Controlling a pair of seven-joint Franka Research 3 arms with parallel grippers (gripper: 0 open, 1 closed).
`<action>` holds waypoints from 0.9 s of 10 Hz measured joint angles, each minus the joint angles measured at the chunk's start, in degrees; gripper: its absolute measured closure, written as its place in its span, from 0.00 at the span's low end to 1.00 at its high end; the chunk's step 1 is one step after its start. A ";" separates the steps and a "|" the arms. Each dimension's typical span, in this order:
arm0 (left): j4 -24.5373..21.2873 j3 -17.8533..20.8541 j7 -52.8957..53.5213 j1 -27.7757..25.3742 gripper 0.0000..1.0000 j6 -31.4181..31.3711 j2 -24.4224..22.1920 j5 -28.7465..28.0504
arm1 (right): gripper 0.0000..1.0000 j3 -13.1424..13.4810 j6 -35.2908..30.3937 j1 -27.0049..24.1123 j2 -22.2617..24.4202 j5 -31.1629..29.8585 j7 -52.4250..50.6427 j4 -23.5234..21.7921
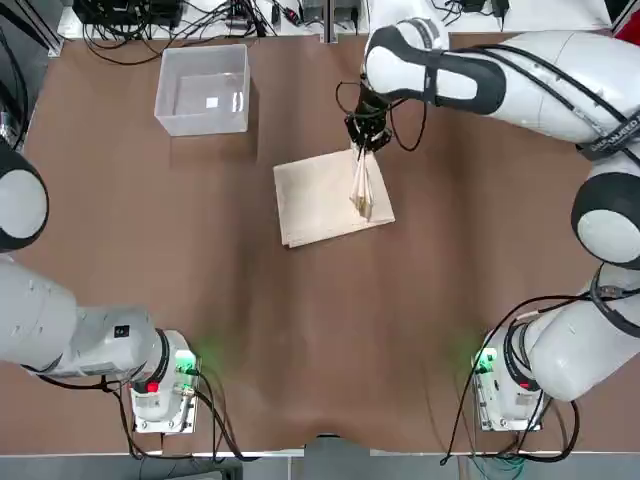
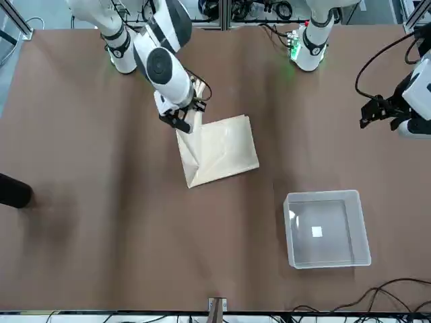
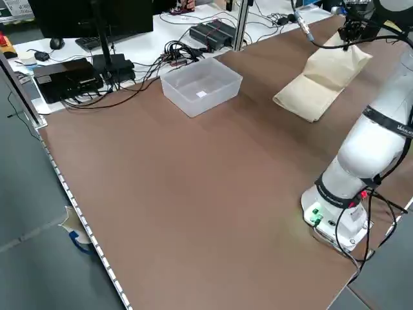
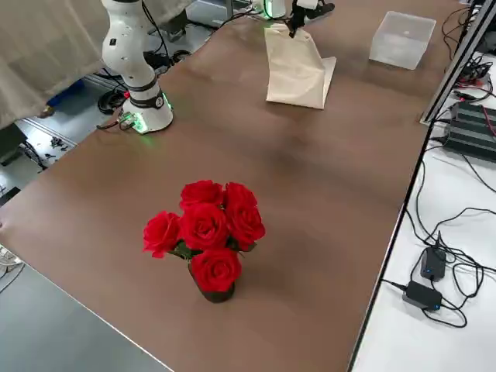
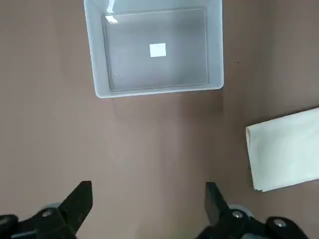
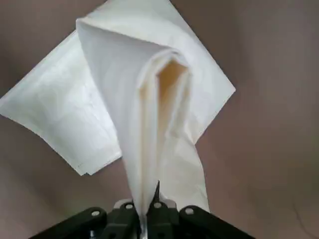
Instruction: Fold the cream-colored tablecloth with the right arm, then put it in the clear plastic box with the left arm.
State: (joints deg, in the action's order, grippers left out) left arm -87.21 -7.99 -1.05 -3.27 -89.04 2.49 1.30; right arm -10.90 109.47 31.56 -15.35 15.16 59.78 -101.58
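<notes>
The cream-colored tablecloth [image 1: 325,200] lies part-folded in the middle of the table. One edge of it is pulled up into a peak. My right gripper [image 1: 362,135] is shut on that raised edge, above the cloth's far right side; the right wrist view shows the fabric [image 6: 149,124] hanging from the closed fingers. The clear plastic box [image 1: 203,90] stands empty at the far left, apart from the cloth. My left gripper [image 5: 148,201] hovers open and empty over the table near the box [image 5: 154,50]; it also shows in the front view [image 2: 369,113].
A vase of red roses [image 4: 205,236] stands near the table's right end. Cables and electronics [image 3: 77,74] lie on the white bench past the far edge.
</notes>
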 joint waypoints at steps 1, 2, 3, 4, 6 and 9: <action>0.00 0.00 -0.01 -0.01 0.00 0.00 0.10 0.00 | 0.96 0.00 0.20 0.44 -0.68 -0.54 0.51 0.21; -0.01 0.01 -0.01 -0.01 0.00 0.00 0.17 0.00 | 0.96 0.00 0.23 0.73 -1.19 -0.69 0.65 0.43; -0.01 0.01 -0.01 -0.01 0.00 0.00 0.18 0.00 | 0.96 0.01 0.49 0.95 -1.74 -0.72 0.93 0.63; -0.01 0.02 -0.02 -0.02 0.00 0.00 0.19 0.00 | 0.96 0.01 1.02 1.27 -2.55 -1.34 2.18 1.17; -0.01 0.05 -0.02 -0.03 0.00 0.00 0.20 0.00 | 0.96 0.01 1.29 1.62 -5.15 -3.04 4.64 3.57; -0.02 0.05 -0.02 -0.03 0.00 0.00 0.23 0.00 | 0.96 0.01 1.33 2.18 -7.50 -3.21 5.16 6.15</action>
State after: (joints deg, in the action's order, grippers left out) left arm -87.23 -7.94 -1.08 -3.30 -89.04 2.72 1.30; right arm -10.89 110.80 33.74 -22.85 11.95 64.95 -95.42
